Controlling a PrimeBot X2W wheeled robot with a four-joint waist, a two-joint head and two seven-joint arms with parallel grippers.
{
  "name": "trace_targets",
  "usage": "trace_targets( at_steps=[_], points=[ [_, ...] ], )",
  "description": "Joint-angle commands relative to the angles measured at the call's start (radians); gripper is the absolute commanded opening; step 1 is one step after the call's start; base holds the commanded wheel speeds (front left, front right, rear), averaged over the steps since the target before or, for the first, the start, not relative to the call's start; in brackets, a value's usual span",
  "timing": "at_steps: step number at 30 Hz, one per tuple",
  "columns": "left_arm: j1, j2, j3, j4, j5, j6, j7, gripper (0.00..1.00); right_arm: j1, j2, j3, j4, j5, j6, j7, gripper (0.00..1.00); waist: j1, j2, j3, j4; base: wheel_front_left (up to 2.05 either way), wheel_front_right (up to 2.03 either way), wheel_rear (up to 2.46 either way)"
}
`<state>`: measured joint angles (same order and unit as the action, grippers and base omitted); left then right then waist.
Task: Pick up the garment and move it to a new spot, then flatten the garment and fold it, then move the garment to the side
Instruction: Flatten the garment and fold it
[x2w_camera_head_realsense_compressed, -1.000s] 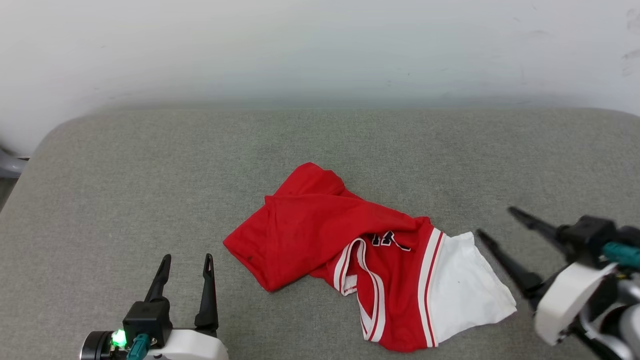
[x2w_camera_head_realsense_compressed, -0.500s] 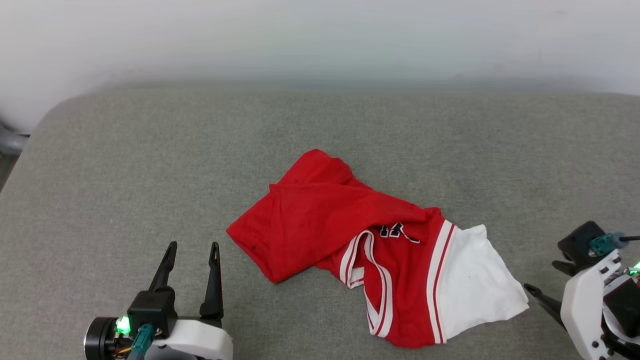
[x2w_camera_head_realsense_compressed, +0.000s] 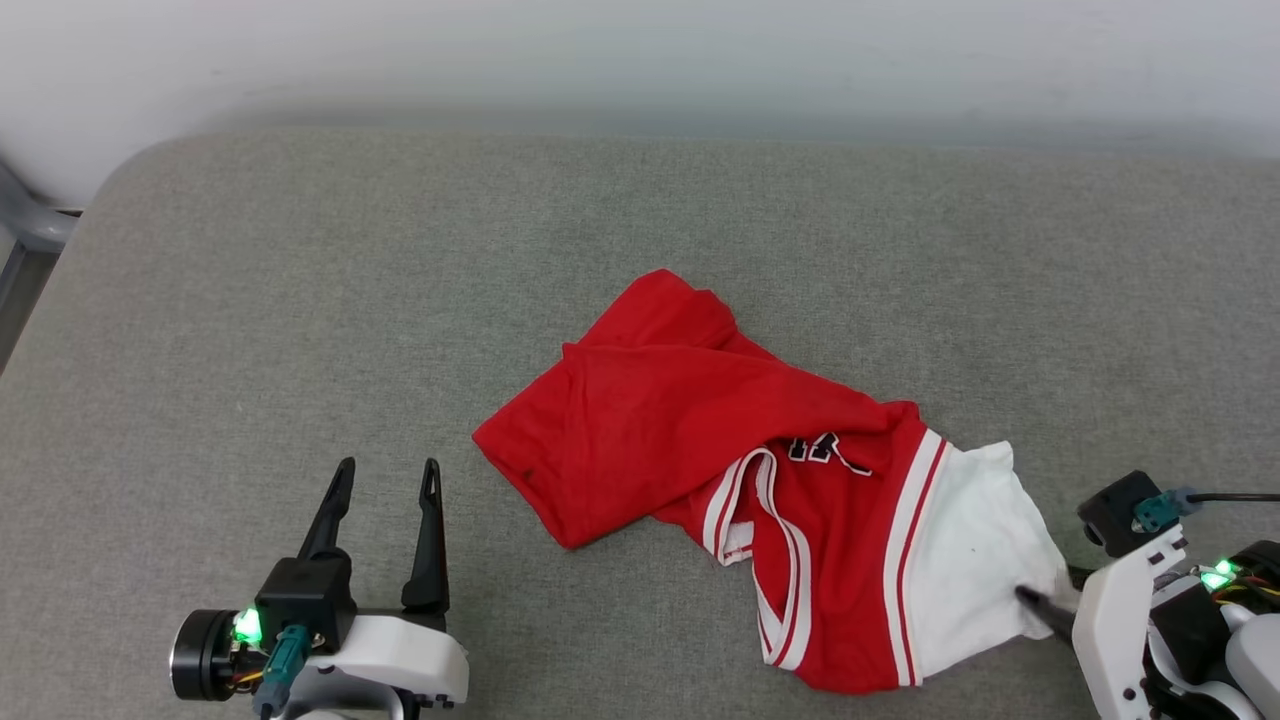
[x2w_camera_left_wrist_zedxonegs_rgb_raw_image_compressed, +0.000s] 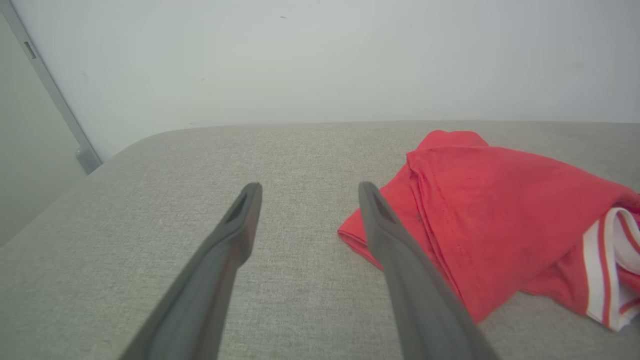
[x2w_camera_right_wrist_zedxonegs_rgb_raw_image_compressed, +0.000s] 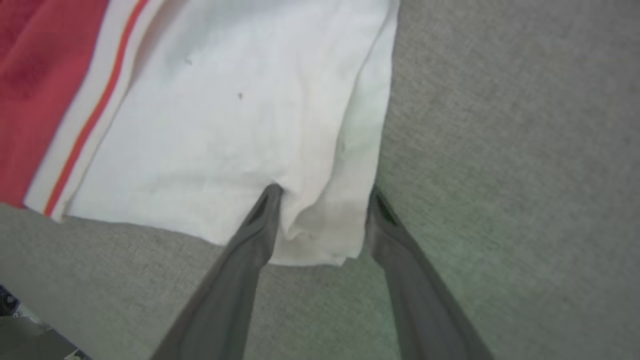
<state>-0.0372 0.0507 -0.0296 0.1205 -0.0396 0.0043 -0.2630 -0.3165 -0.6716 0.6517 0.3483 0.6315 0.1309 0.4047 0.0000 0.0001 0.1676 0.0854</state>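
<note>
**rk_02:** While the left gripper (x2w_camera_head_realsense_compressed: 388, 465) just sits at the near left, fingers spread wide and holding nothing, did anything actually happen?

**mossy:** Yeah, over on the right. The garment (x2w_camera_head_realsense_compressed: 680, 420) lies crumpled around the middle of the grey cushion (x2w_camera_head_realsense_compressed: 250, 300), with the red body to the left and the white sleeve (x2w_camera_head_realsense_compressed: 975, 560) at its right end. A second ago the right gripper (x2w_camera_right_wrist_zedxonegs_rgb_raw_image_compressed: 324, 191) hung beside that sleeve, not touching. Now it's down on the sleeve's near corner. Its fingers straddle the cloth and are bunching it a bit, but they're not pinched shut.

**rk_02:** So the pickup's on?

**mossy:** Looks like it to me. Nothing's lifted yet, and a one-corner grab will probably drag the rest along in a heap. Flattening and folding are all to come.
</note>
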Motion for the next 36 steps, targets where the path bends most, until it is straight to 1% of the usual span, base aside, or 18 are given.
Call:
trace_targets(
  at_steps=[1,4,6,9,13,15,19,20,21,22,27,30,31,33,36],
  points=[
    [0.001,-0.001,0.002,0.001,-0.002,0.004,-0.003,1.00,0.006,0.017,0.016,0.021,0.004,0.000,-0.003,0.00,0.0000,-0.0001,-0.006,-0.005,0.00,0.00,0.00],
    [0.013,-0.001,0.007,0.002,-0.001,0.003,-0.003,1.00,0.002,-0.001,-0.037,0.038,0.046,-0.001,-0.064,0.00,0.0000,-0.0001,-0.024,-0.016,0.00,0.00,0.00],
    [0.017,-0.001,0.007,0.000,-0.002,0.004,-0.003,1.00,0.007,-0.034,-0.076,0.052,0.064,-0.001,-0.090,0.00,0.0000,-0.0001,-0.036,-0.022,0.00,0.00,0.00],
    [0.026,-0.001,0.004,-0.001,-0.003,0.005,-0.003,1.00,0.033,-0.062,-0.127,0.084,0.100,-0.001,-0.097,0.00,0.0000,-0.0001,-0.046,-0.025,0.00,0.00,0.00],
    [0.025,-0.001,0.000,-0.002,-0.004,0.004,-0.003,1.00,0.079,-0.109,-0.193,0.162,0.126,-0.001,-0.090,0.00,0.0000,-0.0001,-0.050,-0.024,0.00,0.00,0.00],
    [0.021,-0.001,-0.002,-0.002,-0.004,0.003,-0.003,1.00,0.100,-0.108,-0.214,0.208,0.131,-0.001,-0.088,0.00,0.0000,-0.0001,-0.050,-0.021,0.00,0.00,0.00],
    [0.020,-0.001,-0.004,0.001,-0.005,0.003,-0.003,1.00,0.128,-0.074,-0.233,0.291,0.125,-0.001,-0.097,0.00,0.0000,-0.0001,-0.053,-0.013,0.00,0.00,0.00],
    [0.021,-0.001,-0.004,0.002,-0.004,0.002,-0.003,1.00,0.130,-0.064,-0.238,0.303,0.120,-0.001,-0.111,0.15,0.0000,-0.0001,-0.056,-0.012,0.00,0.00,0.00],
    [0.022,-0.001,-0.003,0.003,-0.003,0.002,-0.003,1.00,0.128,-0.050,-0.244,0.312,0.118,-0.001,-0.126,0.50,0.0000,-0.0001,-0.059,-0.011,0.00,0.00,0.00],
    [0.025,-0.001,-0.002,0.005,-0.002,0.002,-0.003,1.00,0.122,-0.043,-0.251,0.315,0.107,-0.001,-0.149,1.00,0.0000,-0.0001,-0.064,-0.011,0.00,0.00,0.00],
    [0.041,-0.001,0.002,0.003,0.007,0.003,-0.003,1.00,0.091,-0.028,-0.313,0.286,0.047,-0.001,-0.288,1.00,0.0000,-0.0001,-0.094,-0.008,0.00,0.00,0.00],
    [0.054,0.000,0.001,-0.002,0.013,0.001,-0.003,1.00,0.099,-0.004,-0.367,0.238,0.000,-0.001,-0.370,1.00,0.0000,-0.0001,-0.110,-0.011,0.00,0.00,0.00],
    [0.059,0.003,-0.004,-0.008,0.021,-0.002,-0.003,1.00,0.123,0.033,-0.437,0.174,-0.080,-0.001,-0.448,1.00,0.0000,-0.0001,-0.125,-0.016,0.00,0.00,0.00],
    [0.058,0.008,-0.006,-0.011,0.022,-0.007,-0.003,1.00,0.145,0.071,-0.491,0.118,-0.139,-0.001,-0.487,1.00,0.0000,-0.0001,-0.134,-0.022,0.00,0.00,0.00],
    [0.039,0.019,-0.009,-0.019,0.026,-0.020,-0.003,1.00,0.183,0.150,-0.565,0.012,-0.233,-0.001,-0.526,1.00,0.0000,-0.0001,-0.145,-0.031,0.00,0.00,0.00]
  ],
)
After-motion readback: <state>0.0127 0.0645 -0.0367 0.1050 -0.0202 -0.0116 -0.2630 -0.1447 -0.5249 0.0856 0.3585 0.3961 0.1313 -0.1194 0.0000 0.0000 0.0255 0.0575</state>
